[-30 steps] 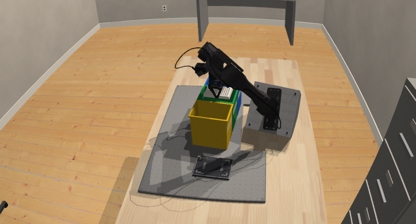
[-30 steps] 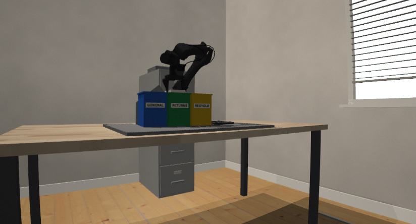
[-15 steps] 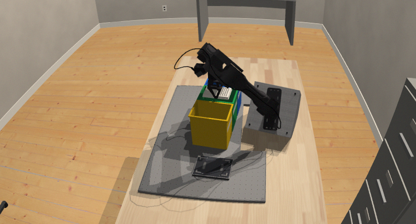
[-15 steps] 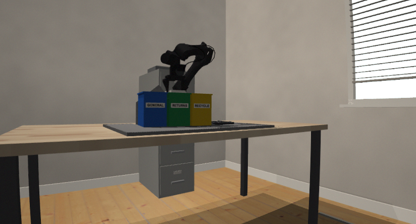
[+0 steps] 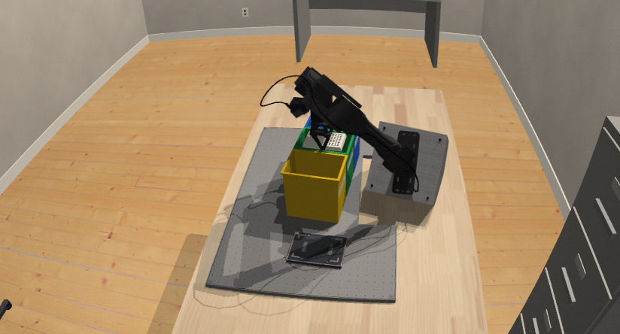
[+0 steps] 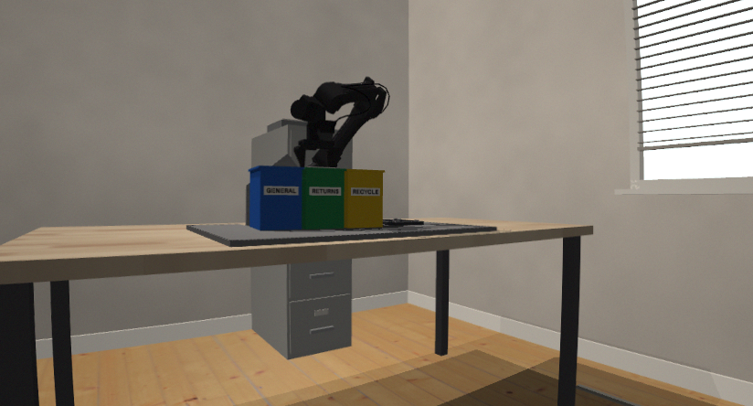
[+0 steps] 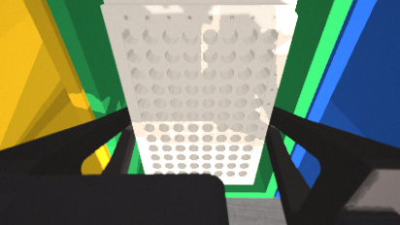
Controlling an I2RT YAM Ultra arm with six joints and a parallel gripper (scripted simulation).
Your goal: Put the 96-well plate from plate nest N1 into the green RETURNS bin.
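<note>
My gripper [image 7: 200,112] is shut on the white 96-well plate [image 7: 199,92] and holds it by its two long sides. The plate hangs in the open top of the green bin labelled RETURNS [image 6: 323,198], below the rim; it also shows in the top view [image 5: 334,140] inside the green bin [image 5: 323,150]. In the wrist view the green rim [image 7: 311,78] lies on both sides of the plate. The black plate nest N1 [image 5: 316,249] sits on the grey mat near the front and holds nothing. In the exterior view the gripper [image 6: 311,153] is just above the green bin.
The yellow RECYCLE bin [image 5: 314,184] stands right in front of the green one, the blue GENERAL bin [image 6: 275,197] right behind it, all three upright and touching. The arm's grey base block [image 5: 405,167] stands to the right of the bins.
</note>
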